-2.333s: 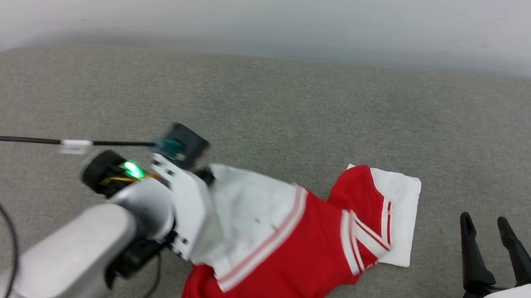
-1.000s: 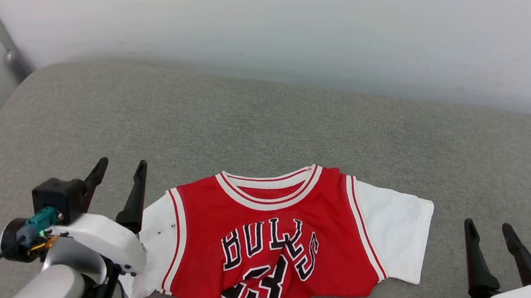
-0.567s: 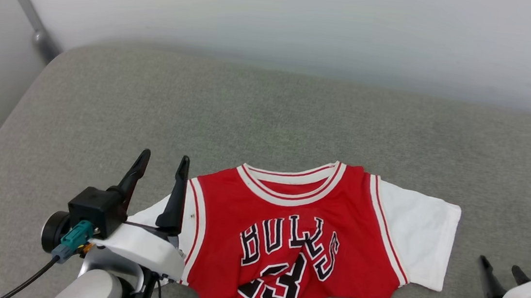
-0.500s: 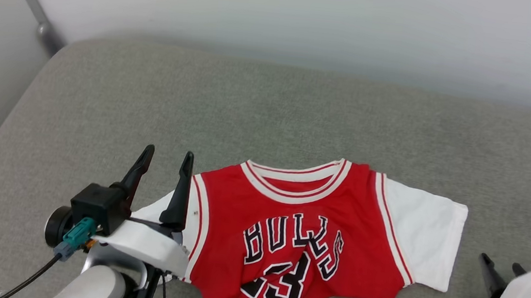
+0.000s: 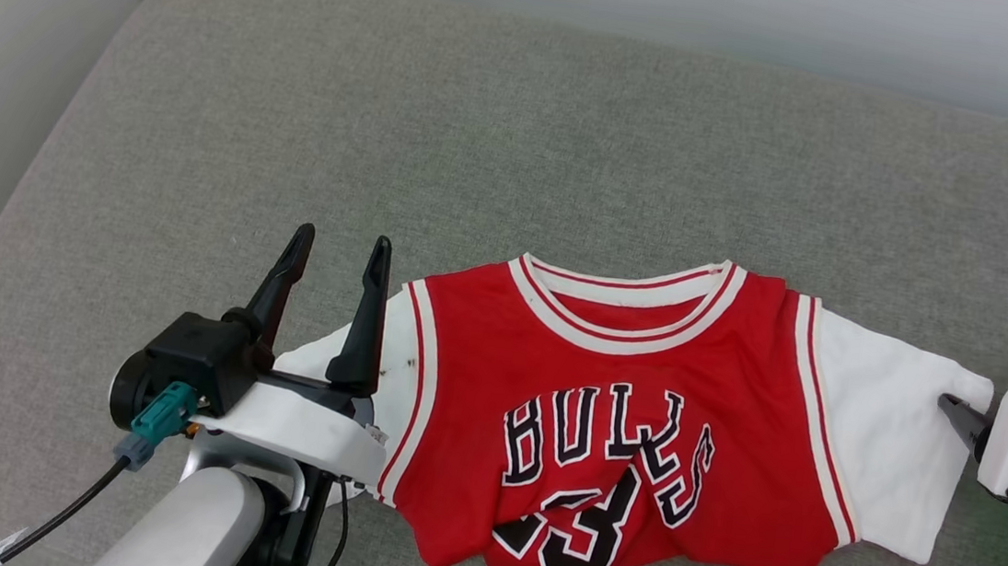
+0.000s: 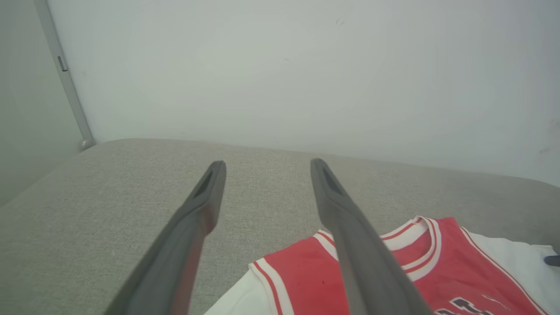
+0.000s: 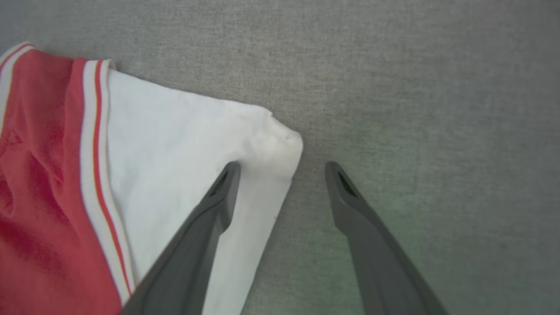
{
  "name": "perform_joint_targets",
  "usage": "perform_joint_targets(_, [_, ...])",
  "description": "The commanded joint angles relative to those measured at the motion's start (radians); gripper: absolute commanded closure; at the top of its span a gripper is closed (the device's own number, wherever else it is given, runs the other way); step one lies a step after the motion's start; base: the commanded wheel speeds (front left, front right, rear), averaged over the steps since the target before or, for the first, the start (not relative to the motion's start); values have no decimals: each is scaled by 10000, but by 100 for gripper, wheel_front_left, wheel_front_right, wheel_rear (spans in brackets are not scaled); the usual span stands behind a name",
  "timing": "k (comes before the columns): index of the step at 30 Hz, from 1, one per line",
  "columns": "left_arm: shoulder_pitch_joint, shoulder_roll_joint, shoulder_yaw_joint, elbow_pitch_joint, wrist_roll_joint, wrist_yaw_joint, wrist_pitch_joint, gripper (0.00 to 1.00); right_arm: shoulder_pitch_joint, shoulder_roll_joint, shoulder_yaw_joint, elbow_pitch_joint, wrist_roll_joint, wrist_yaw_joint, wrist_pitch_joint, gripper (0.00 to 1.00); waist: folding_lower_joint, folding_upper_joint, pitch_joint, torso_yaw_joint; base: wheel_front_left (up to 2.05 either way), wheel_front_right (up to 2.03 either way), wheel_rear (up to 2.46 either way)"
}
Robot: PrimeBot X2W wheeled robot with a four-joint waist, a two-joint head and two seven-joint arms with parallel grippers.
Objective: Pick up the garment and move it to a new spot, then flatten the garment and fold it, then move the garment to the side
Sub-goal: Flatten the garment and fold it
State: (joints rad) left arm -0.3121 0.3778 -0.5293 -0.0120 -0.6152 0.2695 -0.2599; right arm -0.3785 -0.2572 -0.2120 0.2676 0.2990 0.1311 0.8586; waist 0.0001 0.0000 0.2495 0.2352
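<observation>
— Where's the jersey (image 5: 620, 424)?
— Front up on the grey cushion (image 5: 481, 133), its lower half rumpled.
— And the left gripper (image 5: 342, 240)?
— Fingers apart and empty, with the jersey just to its right.
— The right gripper (image 7: 282, 166)?
— Also spread, straddling a white sleeve (image 7: 175, 131) corner. One finger is over cloth, the other over cushion.

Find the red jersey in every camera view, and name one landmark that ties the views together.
Head view: the jersey lies from lower centre to the right, print up.
Left wrist view: bottom right corner.
Right wrist view: left half, reaching the middle.
Shared landmark: its white sleeve on the robot's right.
</observation>
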Motion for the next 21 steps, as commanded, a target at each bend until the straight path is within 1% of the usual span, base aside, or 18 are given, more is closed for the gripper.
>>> perform_joint_targets(1, [-72,-48,49,43,50,-55,-55,0,-106,-79,52,186,13,-7,98,0,-1,0,158,108,0,0,0])
perform_joint_targets(4, [10,-141,143,180,96,-126,-64,0,-160,-100,240,711,75,-5,502,0,-1,0,232,145,0,0,0])
perform_joint_targets(7, [85,-240,261,290,117,-211,-70,0,-34,59,298,1078,270,-5,808,0,-1,0,272,161,0,0,0])
perform_joint_targets(8, [133,-229,279,354,117,-225,-69,0,27,86,346,1165,310,-5,919,91,-1,0,271,152,0,0,0])
perform_joint_targets(9, [150,-235,311,389,134,-244,-70,0,61,157,335,1226,384,-5,1013,100,-1,0,266,139,0,0,0])
perform_joint_targets(12, [178,-250,429,530,113,-291,-72,0,-3,225,405,1167,438,-5,1017,100,-1,0,235,70,0,0,0])
perform_joint_targets(16, [250,-159,632,763,-48,-424,-67,0,-209,51,500,926,466,-5,790,100,-1,0,44,-68,0,0,0])
perform_joint_targets(19, [186,74,930,1092,-553,-755,190,0,-431,-181,614,560,499,-6,486,100,-1,0,-193,-220,0,0,0])
perform_joint_targets(21, [5,350,1049,1459,-916,-1059,691,0,-486,-318,714,290,532,-6,408,100,-1,0,-351,-339,0,0,0])
